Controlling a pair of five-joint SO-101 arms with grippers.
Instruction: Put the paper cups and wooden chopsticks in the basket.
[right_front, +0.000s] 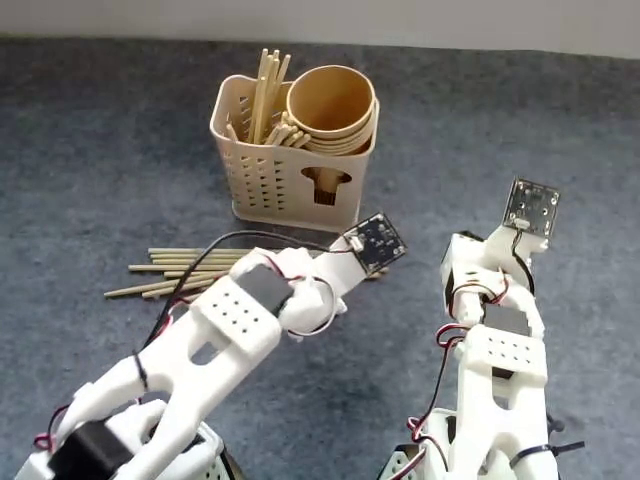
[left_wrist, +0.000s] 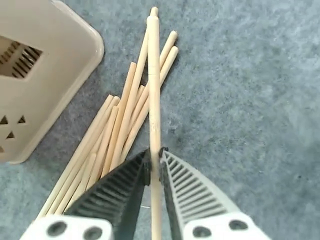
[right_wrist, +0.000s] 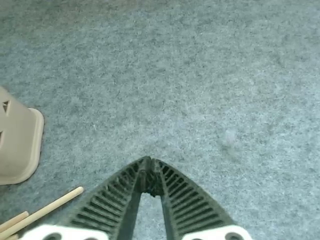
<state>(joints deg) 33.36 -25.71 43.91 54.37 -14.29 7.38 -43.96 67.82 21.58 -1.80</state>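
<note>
The left gripper (left_wrist: 155, 152) clamps one wooden chopstick (left_wrist: 154, 75) at its tips, over the loose chopsticks (left_wrist: 112, 140) beside the basket (left_wrist: 65, 50). The right gripper (right_wrist: 150, 172) sits closed and empty.

Basket (right_front: 285, 185) at the surface's (right_front: 100, 130) back: stacked paper cups (right_front: 332, 108) in its right half, standing chopsticks (right_front: 262, 95) in its left. Loose chopsticks (right_front: 185, 270) lie before it, one chopstick (left_wrist: 154, 75) in the left hand (left_wrist: 155, 151).

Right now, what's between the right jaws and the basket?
Bare carpet between the basket and right jaws, per right wrist view; chopstick tips lie just off that line.
</note>
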